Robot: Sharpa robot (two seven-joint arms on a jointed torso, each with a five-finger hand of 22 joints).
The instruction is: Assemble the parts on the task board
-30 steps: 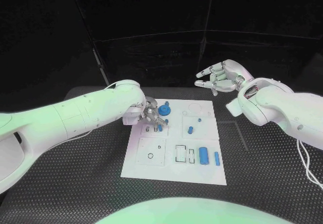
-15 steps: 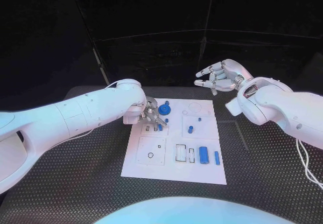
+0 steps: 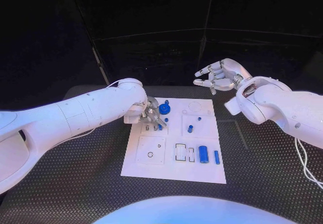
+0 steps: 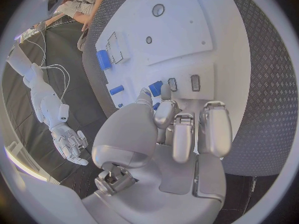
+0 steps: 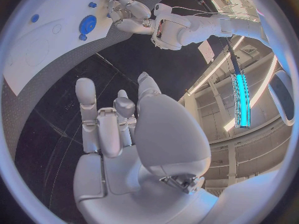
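The white task board (image 3: pixel 175 170) lies in the middle of the black table. My left hand (image 3: pixel 150 114) is curled down over its far left square, beside the blue gear (image 3: pixel 165 110). In the left wrist view its thumb and a finger hold nothing, with a small blue peg (image 4: pixel 156 88) on the board (image 4: pixel 187 30) beyond them. A blue peg (image 3: pixel 190 129) stands in the far right square. A thick blue cylinder (image 3: pixel 203 154) and a slim blue bar (image 3: pixel 216 157) lie at the near right. My right hand (image 3: pixel 219 77) is raised beyond the board's far right corner, fingers partly curled, holding nothing.
The near left square has two small holes (image 3: pixel 150 154), and a rectangular slot (image 3: pixel 180 152) lies beside the cylinder. Ribbed black matting (image 3: pixel 269 177) surrounds the board. The right wrist view shows the gear (image 5: pixel 87 23) and my left hand (image 5: pixel 127 15) far off.
My left hand has shifted slightly over the far left square, its fingers still closed. The right hand stays raised and partly curled.
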